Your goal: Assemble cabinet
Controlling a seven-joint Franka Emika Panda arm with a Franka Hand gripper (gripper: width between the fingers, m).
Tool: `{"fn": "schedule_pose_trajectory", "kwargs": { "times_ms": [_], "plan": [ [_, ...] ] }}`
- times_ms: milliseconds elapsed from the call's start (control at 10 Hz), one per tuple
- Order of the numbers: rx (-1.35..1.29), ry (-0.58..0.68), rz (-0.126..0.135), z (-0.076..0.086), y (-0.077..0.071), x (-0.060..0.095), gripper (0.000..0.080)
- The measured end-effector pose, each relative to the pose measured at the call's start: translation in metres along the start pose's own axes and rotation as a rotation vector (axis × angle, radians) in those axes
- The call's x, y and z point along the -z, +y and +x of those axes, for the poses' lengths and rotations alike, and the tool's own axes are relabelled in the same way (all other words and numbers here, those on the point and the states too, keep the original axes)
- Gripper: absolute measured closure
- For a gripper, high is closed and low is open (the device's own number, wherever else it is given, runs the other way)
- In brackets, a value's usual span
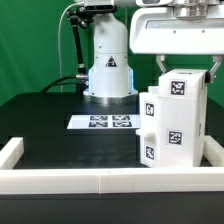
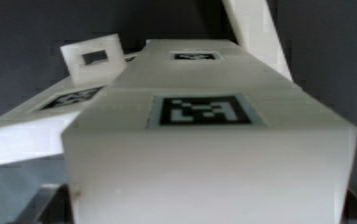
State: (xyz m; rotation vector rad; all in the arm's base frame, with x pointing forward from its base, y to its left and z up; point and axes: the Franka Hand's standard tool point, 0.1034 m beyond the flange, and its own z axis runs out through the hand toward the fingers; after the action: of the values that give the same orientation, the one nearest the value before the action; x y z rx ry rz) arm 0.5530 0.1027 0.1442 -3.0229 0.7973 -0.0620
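Observation:
The white cabinet body [image 1: 180, 125] stands upright on the black table at the exterior view's right, with square tags on its front. A narrower white tagged panel [image 1: 147, 125] sits against its left side. My gripper [image 1: 187, 68] reaches down over the top of the body, one finger on each side. In the wrist view the body's tagged face [image 2: 201, 110] fills the space between my dark fingertips [image 2: 38, 205], which touch both sides. The side panel [image 2: 50, 115] and another tagged piece [image 2: 95, 52] show beyond it.
The marker board [image 1: 105, 122] lies flat in the middle of the table. The arm's white base [image 1: 108, 70] stands behind it. A low white border wall [image 1: 80, 180] runs along the front and both sides.

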Motion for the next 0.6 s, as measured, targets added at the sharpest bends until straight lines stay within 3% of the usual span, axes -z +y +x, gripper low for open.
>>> {"fn": "schedule_pose_trajectory", "kwargs": {
  "times_ms": [400, 600],
  "plan": [
    [-0.206, -0.008, 0.007, -0.0015, -0.0015, -0.0007, 0.0236],
    [-0.201, -0.012, 0.008, -0.0021, -0.0016, -0.0018, 0.0035]
  ]
}}
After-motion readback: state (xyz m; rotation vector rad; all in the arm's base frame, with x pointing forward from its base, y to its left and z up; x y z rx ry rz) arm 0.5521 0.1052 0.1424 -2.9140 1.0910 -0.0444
